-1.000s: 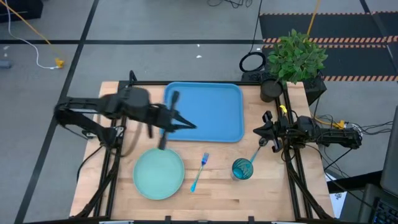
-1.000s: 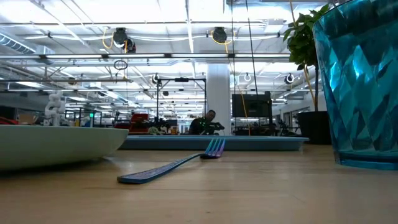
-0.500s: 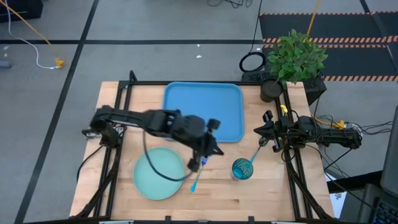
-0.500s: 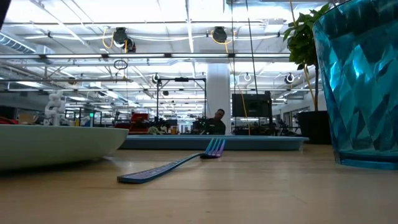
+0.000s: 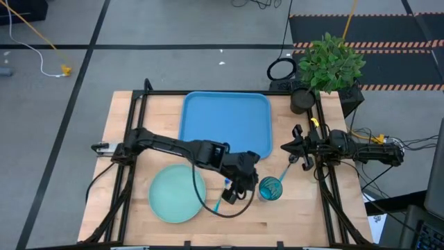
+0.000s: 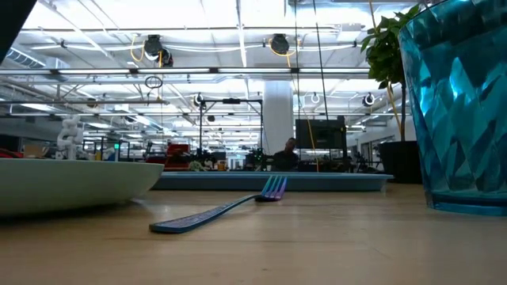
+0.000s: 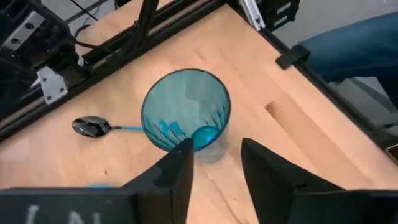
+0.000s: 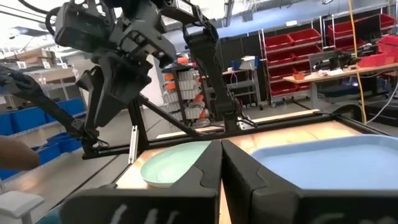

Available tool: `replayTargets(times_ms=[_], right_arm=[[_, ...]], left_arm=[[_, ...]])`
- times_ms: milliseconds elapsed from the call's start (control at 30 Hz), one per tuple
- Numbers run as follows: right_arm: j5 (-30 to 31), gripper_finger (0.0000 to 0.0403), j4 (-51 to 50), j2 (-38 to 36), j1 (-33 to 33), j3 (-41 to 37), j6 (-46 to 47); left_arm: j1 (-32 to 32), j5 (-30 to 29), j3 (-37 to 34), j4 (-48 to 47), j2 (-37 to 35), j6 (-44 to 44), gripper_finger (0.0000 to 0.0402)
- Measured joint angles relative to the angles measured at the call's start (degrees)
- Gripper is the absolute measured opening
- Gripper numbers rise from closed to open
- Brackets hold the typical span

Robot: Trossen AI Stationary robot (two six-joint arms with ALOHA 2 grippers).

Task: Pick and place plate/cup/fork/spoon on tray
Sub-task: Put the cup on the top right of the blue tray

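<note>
Tray (image 5: 225, 123): far centre of table, nothing on it.
Plate (image 5: 177, 194): near left, on wood.
Fork (image 5: 220, 198): just right of plate.
Cup (image 5: 270, 188): near right, upright.
Spoon (image 5: 287, 168): between cup and right arm.
Left gripper (image 7: 214, 165): fingers spread, in the air just left of cup, empty.
Right gripper (image 8: 220, 155): fingers pressed together, parked at right edge.
Progress: none of four items placed.

There was one tray (image 5: 225, 121); one plate (image 5: 177, 194); one cup (image 5: 270, 188); one fork (image 6: 222, 207); one spoon (image 7: 93, 126); one potted plant (image 5: 329, 66) at the table's far right corner; two arms, each with one gripper, the left (image 7: 214, 165) and the right (image 8: 219, 163).
</note>
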Motion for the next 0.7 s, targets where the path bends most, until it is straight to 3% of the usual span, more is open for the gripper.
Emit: replayTargets(times_ms=[200, 700], right_arm=[[0.0, 0.0, -0.4, 0.2, 0.0, 0.0, 0.0], [1.4, 0.0, -1.5, 0.9, 0.0, 0.0, -0.2]], left_arm=[[-0.8, 0.7, 0.0, 3.6, 4.2, 7.7, 0.0173], [-0.3, 1.8, 0.0, 8.0, 8.7, 16.5, 0.0175]])
